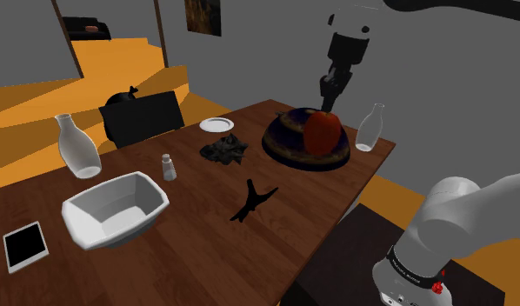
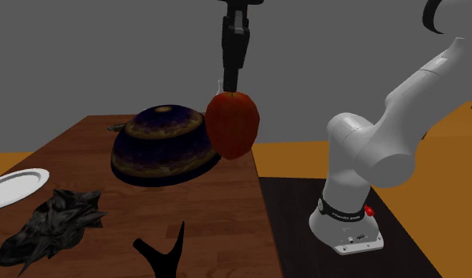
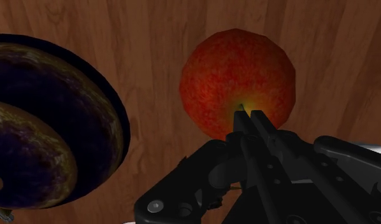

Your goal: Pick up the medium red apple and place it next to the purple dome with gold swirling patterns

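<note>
Apple (image 2: 232, 122) first: it is red, mottled with orange, and it hangs from the gripper, apart from the purple dome with gold swirls (image 2: 165, 142), on the side nearest the arm's stand. In the shoulder view it overlaps the front of the dome, but the two are clearly apart.

The gripper (image 3: 250, 116) comes straight down onto the top of the apple. Its two fingers are drawn close together and pinch the fruit at the stem dimple, so you have it in hand by a very small hold.

The apple's underside hangs above the wooden surface (image 1: 206, 200).

My reading is that the pick is done but the carry is not finished. What is left for you is to set the apple down on the wood next to the dome, open the fingers and lift clear. Watch the surface's edge close by, and the clear bottle (image 1: 369, 128) just beyond.
</note>
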Controlling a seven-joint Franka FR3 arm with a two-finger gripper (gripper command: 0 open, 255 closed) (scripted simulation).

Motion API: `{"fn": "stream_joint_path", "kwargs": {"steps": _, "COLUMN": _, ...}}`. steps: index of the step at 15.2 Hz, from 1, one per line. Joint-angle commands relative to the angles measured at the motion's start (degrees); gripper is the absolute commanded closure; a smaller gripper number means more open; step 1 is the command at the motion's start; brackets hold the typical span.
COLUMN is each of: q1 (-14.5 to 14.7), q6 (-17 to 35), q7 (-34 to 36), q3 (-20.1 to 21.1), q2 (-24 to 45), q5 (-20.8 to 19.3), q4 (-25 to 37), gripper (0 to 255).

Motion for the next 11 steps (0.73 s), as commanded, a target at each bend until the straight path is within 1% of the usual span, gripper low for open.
{"fn": "stream_joint_path", "kwargs": {"steps": 1, "q1": -0.3, "q6": -0.6, "q7": -1.4, "q3": -1.3, "q2": -0.5, "q5": -0.6, "q4": 0.0, "gripper": 255}}
{"fn": "stream_joint_path", "kwargs": {"steps": 6, "q1": -1.7, "q6": -1.3, "q7": -8.3, "q3": -7.5, "q2": -2.7, "q5": -3.8, "q4": -1.8, "gripper": 255}}
{"fn": "stream_joint_path", "kwargs": {"steps": 11, "q1": -3.2, "q6": -1.6, "q7": -15.2, "q3": -13.8, "q2": -3.3, "q5": -7.4, "q4": -2.1, "gripper": 255}}
